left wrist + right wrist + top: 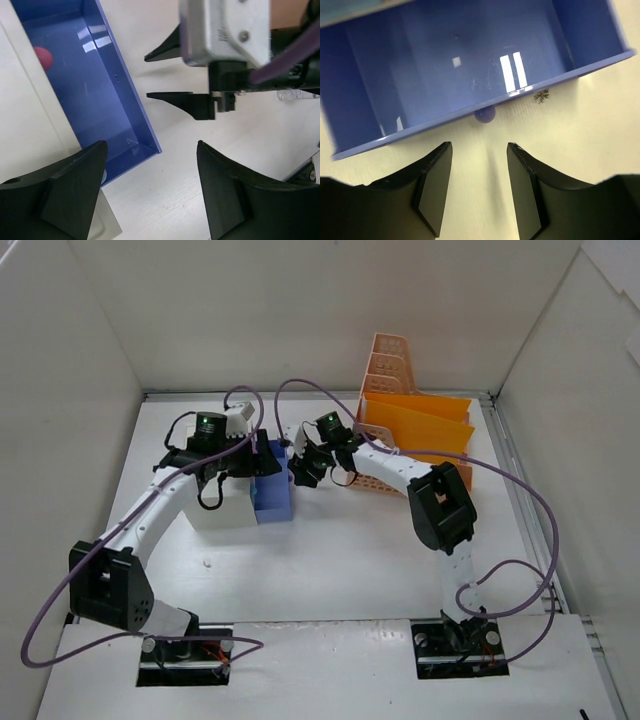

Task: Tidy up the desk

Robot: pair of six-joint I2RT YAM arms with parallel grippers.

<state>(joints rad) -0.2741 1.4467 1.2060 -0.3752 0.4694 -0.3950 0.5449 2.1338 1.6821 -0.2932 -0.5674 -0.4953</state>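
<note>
The white desk (340, 560) carries a small white drawer unit (222, 508) with its blue drawer (272, 495) pulled out to the right. In the left wrist view the drawer (95, 85) holds a small red thing (44, 57) at its back. My left gripper (250, 458) hovers above the unit and drawer, open and empty (150, 150). My right gripper (300, 465) is open and empty, low over the desk, facing the drawer front. In the right wrist view the gripper (479, 146) is just short of the drawer's round blue knob (485, 114), not touching it.
An orange file holder (415, 435) with an orange lattice basket stands at the back right, close behind the right arm. A small clear item (297, 95) lies on the desk past the right gripper. White walls enclose the desk on three sides.
</note>
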